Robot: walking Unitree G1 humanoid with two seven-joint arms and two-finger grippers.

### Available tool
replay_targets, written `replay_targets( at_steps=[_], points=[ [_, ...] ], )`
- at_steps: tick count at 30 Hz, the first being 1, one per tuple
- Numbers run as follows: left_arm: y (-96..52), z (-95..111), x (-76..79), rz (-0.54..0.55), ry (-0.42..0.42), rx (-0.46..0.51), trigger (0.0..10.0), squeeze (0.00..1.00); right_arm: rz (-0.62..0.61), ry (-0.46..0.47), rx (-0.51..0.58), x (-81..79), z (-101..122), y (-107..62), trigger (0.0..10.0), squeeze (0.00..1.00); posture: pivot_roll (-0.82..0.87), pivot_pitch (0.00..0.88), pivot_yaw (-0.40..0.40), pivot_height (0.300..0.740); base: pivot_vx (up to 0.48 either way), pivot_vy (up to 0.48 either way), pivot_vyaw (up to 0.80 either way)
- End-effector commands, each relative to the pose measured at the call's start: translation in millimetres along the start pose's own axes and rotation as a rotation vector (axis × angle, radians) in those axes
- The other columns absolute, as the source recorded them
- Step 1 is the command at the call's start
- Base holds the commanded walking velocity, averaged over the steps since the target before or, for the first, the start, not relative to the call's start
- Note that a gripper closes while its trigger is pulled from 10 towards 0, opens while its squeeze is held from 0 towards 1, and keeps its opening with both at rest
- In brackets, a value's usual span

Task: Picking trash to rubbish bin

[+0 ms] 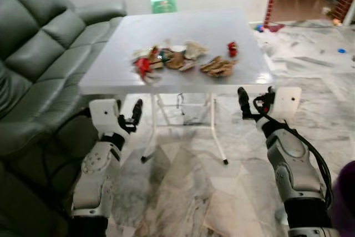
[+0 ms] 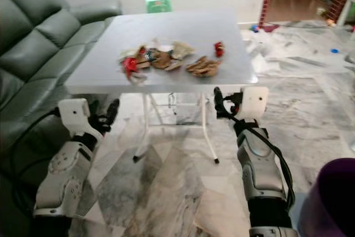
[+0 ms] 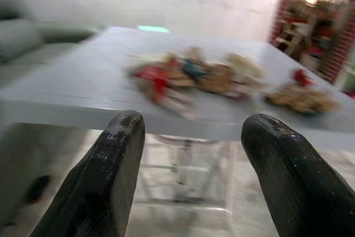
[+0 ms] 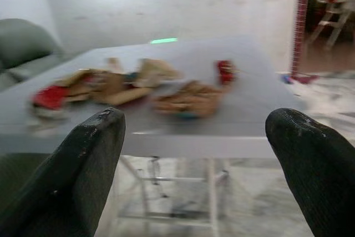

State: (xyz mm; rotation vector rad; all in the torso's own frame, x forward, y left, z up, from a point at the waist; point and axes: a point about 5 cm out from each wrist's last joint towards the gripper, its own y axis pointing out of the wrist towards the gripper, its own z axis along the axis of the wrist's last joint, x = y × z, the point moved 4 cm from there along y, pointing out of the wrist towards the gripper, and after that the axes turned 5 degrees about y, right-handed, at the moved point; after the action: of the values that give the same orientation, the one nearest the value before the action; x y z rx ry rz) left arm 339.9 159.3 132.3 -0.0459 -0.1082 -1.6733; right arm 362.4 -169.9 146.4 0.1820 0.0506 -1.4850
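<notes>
Left end effector [image 1: 135, 112]: two long black rubbery fingers, spread apart and empty, raised above tabletop height, short of the near edge. Right end effector [image 1: 243, 104]: same build, fingers wide apart, empty, above tabletop height, short of the near right corner. Trash [image 1: 172, 58]: a loose scatter of crumpled brown paper, red wrappers and pale scraps, lying on the near half of the tabletop; a separate brown clump [image 1: 218, 67] and a small red piece [image 1: 232, 49] sit to the right. Tabletop: smooth, grey, rectangular, on thin white folding legs. Bin [image 2: 334, 203]: a purple rim at the robot's right. Sofa [image 1: 33, 54]: dark green, padded. Risks: light scraps may slide or scatter under a closing pinch; fingers coming down may strike the top and jolt the light frame.
</notes>
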Motion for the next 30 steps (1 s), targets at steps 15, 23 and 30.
replay_targets(
  at_steps=[15,23,30],
  points=[
    [15.5,20,-28.4,0.095,0.01,0.04,10.0,0.0,-0.053,-0.008,0.028,-2.3,10,6.8,10.0,0.0,-0.03,0.04,0.096,0.74,0.0,0.472,0.0],
    [19.1,18,-27.6,0.101,0.003,0.037,10.0,0.0,-0.051,0.01,0.017,-4.8,11,8.6,10.0,0.0,-0.03,0.043,0.094,0.74,0.0,0.48,0.0],
    [22.3,19,-30.9,0.109,0.008,0.034,10.0,0.0,-0.063,-0.016,0.024,-5.2,13,9.8,10.0,0.0,-0.03,0.046,0.095,0.74,0.0,0.48,0.0]
  ],
)
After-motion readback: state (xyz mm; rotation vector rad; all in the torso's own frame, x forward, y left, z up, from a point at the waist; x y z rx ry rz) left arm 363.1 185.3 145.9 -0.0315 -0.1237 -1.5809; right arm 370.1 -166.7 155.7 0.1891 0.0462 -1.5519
